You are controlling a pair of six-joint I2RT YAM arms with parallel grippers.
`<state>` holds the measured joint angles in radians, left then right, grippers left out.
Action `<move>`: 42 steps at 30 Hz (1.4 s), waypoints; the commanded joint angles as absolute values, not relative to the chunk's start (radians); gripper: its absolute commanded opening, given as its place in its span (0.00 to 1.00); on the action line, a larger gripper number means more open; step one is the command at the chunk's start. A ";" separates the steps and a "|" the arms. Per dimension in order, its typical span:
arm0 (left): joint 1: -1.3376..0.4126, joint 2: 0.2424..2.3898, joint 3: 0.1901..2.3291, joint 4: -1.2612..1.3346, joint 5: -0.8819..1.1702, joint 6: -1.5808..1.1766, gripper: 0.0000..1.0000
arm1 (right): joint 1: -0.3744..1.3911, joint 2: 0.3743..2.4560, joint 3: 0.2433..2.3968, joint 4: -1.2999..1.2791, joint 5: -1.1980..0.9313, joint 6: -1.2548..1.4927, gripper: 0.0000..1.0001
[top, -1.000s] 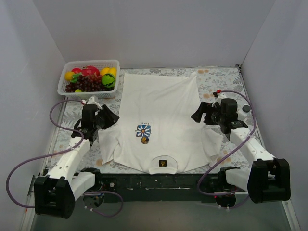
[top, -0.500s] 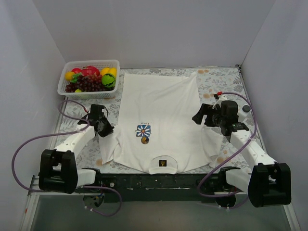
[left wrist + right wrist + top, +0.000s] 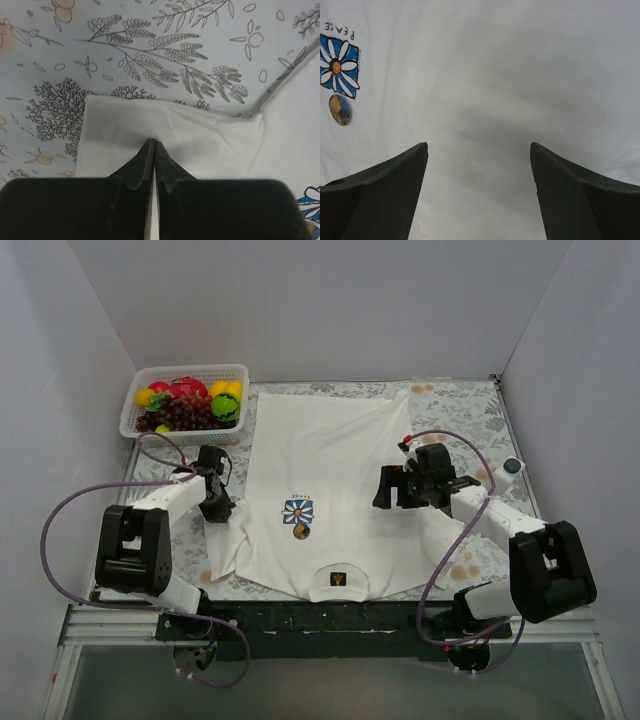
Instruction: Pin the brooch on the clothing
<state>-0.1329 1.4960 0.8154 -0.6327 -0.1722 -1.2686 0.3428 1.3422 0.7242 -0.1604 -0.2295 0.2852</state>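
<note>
The clothing [image 3: 330, 450], a white T-shirt, lies flat with its collar toward the arms. A blue-and-white flower emblem [image 3: 298, 508] marks the chest. Just below it sits the brooch [image 3: 301, 532], a small round dark-and-gold disc, also in the right wrist view [image 3: 340, 110] under the emblem [image 3: 337, 65]. My left gripper [image 3: 216, 510] is down on the shirt's left sleeve [image 3: 200, 135]. Its tips [image 3: 154, 143] are shut on a small pinch of the cloth. My right gripper [image 3: 385, 492] hovers open over the shirt's right side [image 3: 479, 147], nothing between its fingers.
A white basket [image 3: 135, 410] of toy fruit stands at the back left. A small white round object [image 3: 513, 467] lies beside the right sleeve. The floral tablecloth [image 3: 460, 405] has orange stains near the front right. White walls enclose the table.
My left gripper has dropped onto the left sleeve and closed. My right gripper, still open, has moved left from the sleeve edge to above the shirt's body.
</note>
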 commanded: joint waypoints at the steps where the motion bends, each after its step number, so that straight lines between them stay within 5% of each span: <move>1: -0.135 1.580 0.896 -0.689 -0.245 -1.224 0.00 | 0.387 1.419 0.795 -0.233 -0.164 0.244 0.89; 27: -0.144 1.766 1.060 -0.864 -0.586 -1.223 0.00 | 0.442 1.643 0.884 -0.321 0.034 0.229 0.90; 38: -0.152 1.482 1.040 -0.828 -0.185 -1.172 0.00 | 0.443 1.646 0.899 -0.315 0.029 0.232 0.90; 42: -0.182 1.494 0.960 -0.851 -0.199 -1.210 0.00 | 0.445 1.660 0.914 -0.328 0.021 0.232 0.91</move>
<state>-0.1535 1.4792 1.0397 -0.8104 -0.2539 -1.1858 0.4503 1.6115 0.9047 -0.2909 -0.0265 0.2466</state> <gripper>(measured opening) 0.008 0.901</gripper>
